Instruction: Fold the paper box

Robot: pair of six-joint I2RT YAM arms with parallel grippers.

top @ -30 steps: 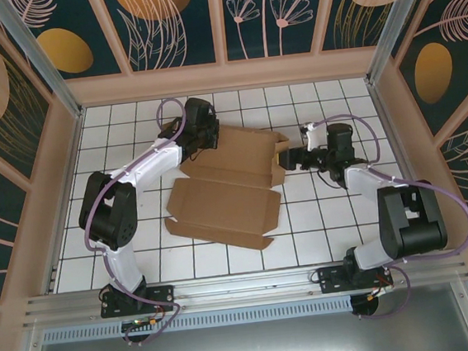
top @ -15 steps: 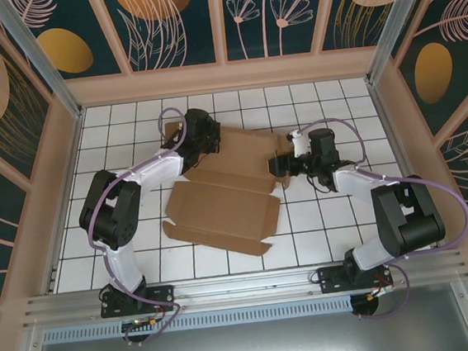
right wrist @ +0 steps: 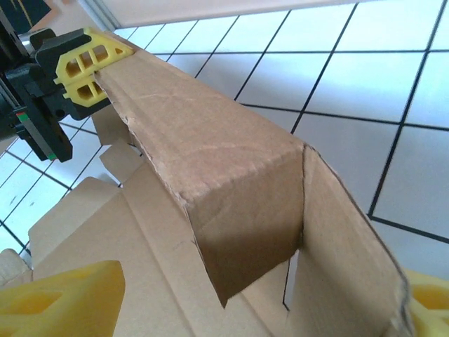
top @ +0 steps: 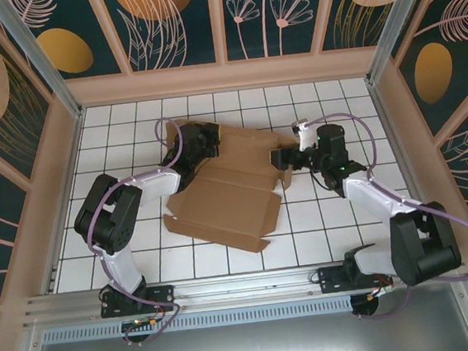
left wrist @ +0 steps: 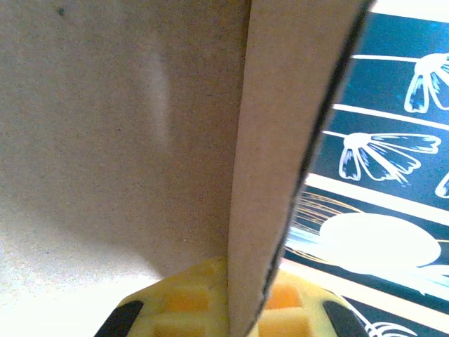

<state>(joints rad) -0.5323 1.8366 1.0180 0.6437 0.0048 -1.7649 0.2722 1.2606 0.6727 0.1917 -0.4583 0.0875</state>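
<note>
Left arm has tucked in and its left claw point(top: 205, 137) has turned in place, while the right claw point(top: 280, 156) has slid in against the right end of the paper box point(top: 228, 201). And look at the result: the far panel point(right wrist: 210, 154) now stands as a wall, no longer flat, so one side looks formed and the fold is under way.

Left claw is pinching that wall's top edge at its left end, pads pressed tight on the cardboard. Right claw is spread wide, straddling the corner where the end flap point(right wrist: 344, 232) meets the wall, not visibly squeezing.

The box sits mid-worktop point(top: 337, 215), its near panel point(top: 221, 214) flat. There are free tiles on the near right and along the far side, but the left arm is close to its side rail point(top: 71, 166).
</note>
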